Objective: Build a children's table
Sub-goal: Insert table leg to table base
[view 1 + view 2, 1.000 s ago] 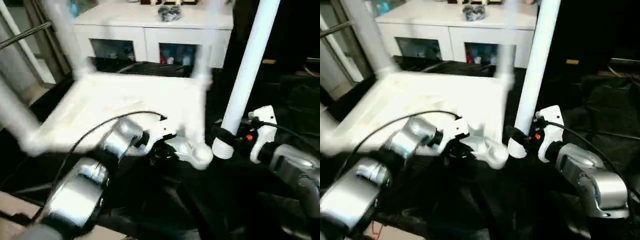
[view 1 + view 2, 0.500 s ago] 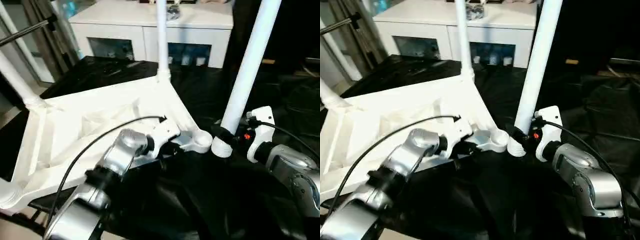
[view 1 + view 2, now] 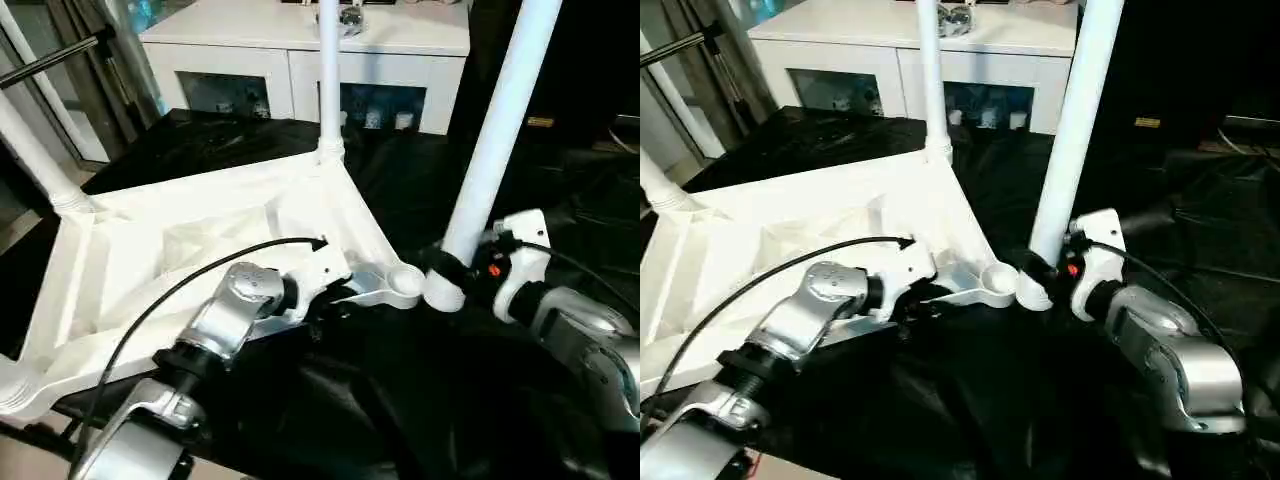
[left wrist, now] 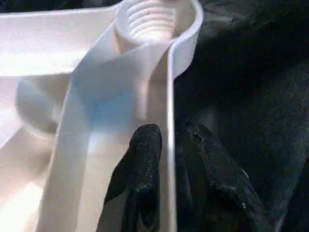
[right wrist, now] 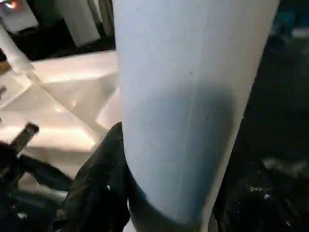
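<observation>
Nearest, low centre of the frame, the left gripper (image 4: 166, 145) straddles the thin side wall of the upturned tabletop (image 3: 150, 260), one black finger on each side, looks pinched. Just beyond it the threaded corner socket (image 3: 403, 281) gapes upward. At centre right the right gripper (image 3: 447, 268) clamps the loose leg (image 3: 495, 140), which leans slightly right as it rises, threaded end just beside that socket. Farther back, a fitted leg (image 3: 328, 75) stands upright before the white cabinet (image 3: 300, 40).
</observation>
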